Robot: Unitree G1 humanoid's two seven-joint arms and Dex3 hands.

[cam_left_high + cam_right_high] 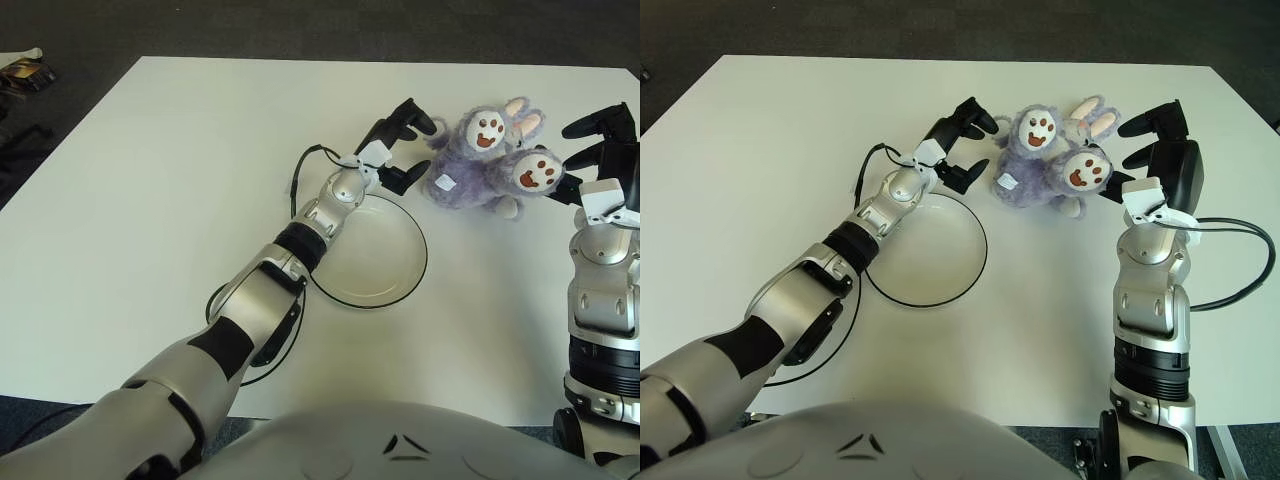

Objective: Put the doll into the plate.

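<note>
A fluffy purple doll (482, 160) with white, paw-printed soles and pale rabbit ears lies on the white table, just beyond and to the right of a white plate (374, 252) with a dark rim. My left hand (404, 148) reaches over the plate's far rim, fingers spread, right against the doll's left side without gripping it. On the doll's right side my right hand (1152, 152) stands upright with its fingers spread, close to the lower foot.
A thin black cable (296, 182) runs along my left forearm and loops on the table to the plate's left. The table edge (330, 60) lies beyond the doll, with dark floor past it. Small items (22, 70) lie on the floor far left.
</note>
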